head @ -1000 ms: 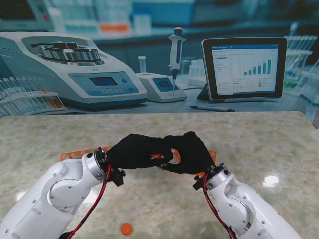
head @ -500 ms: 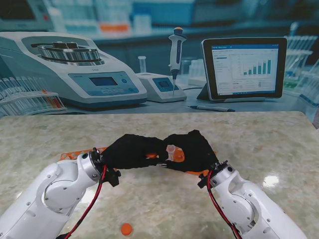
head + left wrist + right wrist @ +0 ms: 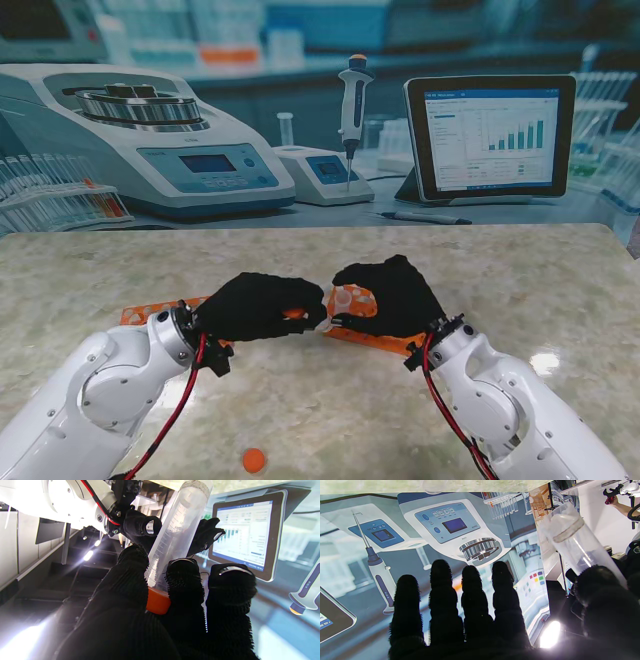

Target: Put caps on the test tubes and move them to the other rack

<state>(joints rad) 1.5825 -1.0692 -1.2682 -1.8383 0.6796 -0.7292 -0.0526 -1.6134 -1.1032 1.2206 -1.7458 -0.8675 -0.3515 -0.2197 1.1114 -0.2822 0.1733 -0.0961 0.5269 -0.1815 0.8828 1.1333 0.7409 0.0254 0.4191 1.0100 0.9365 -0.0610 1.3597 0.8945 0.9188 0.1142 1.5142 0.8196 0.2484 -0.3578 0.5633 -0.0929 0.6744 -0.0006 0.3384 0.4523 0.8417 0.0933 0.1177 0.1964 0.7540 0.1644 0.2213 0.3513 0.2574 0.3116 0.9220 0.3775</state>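
Drawn apart since half a second ago: left hand (image 3: 262,306) and right hand (image 3: 388,296), then knotted together over the orange rack (image 3: 378,336), now separated by a small gap, right hand slightly farther from me. From the stand view, between the two hands, a pale tube end and an orange patch, too small to read; one loose orange cap (image 3: 254,460) on the marble table (image 3: 520,290), nearer to me and well apart from both hands. From the left wrist view: left hand closed around a clear graduated test tube (image 3: 175,535) with an orange cap (image 3: 157,601) seated on its end between thumb and fingers; right hand's fingertips (image 3: 208,533) just beside the tube, contact unclear. From the right wrist view: four fingers (image 3: 470,592) spread and holding nothing, tube (image 3: 572,542) off past the thumb. Judged: capping of this tube apparently done, transfer to the other rack left, spare cap unused; remaining tube count not visible.
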